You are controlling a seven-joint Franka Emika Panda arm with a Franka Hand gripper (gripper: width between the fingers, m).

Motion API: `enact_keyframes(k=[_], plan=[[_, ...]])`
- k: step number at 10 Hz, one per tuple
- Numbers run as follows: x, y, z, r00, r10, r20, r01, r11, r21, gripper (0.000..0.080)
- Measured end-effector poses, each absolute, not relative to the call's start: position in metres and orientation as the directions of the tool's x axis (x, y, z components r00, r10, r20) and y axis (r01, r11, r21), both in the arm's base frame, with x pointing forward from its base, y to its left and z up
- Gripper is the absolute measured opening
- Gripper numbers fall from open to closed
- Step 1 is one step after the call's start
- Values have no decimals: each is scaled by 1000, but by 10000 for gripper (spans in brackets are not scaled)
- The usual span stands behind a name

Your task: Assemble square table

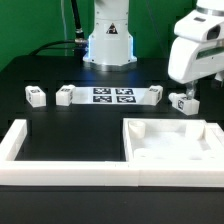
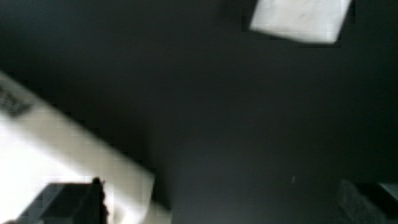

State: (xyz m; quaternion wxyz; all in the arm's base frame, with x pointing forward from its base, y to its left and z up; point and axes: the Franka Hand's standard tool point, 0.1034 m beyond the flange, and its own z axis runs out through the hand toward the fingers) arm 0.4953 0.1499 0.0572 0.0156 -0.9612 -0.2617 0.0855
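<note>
Square table slab (image 1: 168,142) untouched; pincer (image 1: 187,90) downward, spread, empty, near a leg block (image 1: 181,102)

backdrop (image 1: 30,25) is just flat green across the back of the exterior view. in front of it a matte black tabletop (image 1: 70,128), light looks soft and even. wrist view shows the same dark surface, pretty blurry

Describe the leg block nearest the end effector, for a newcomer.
Find the marker board mid-table. White leg blocks line up beside it. Yours is the outermost leg block on the exterior view's right, the only one by the end effector.
</note>
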Motion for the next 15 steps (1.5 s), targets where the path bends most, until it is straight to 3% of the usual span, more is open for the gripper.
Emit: enact_keyframes(k=[3,6,9,13,15], plan=[[484,162,44,784,492,-379,495,-863,-98,648],[479,166,43,707,480,-519,493,-861,-125,648],[447,158,45,553,388,-737,471,-876,-108,648],[451,161,38,524,383,-761,467,-876,-120,648],[436,154,21,511,341,-789,442,-891,-98,648]])
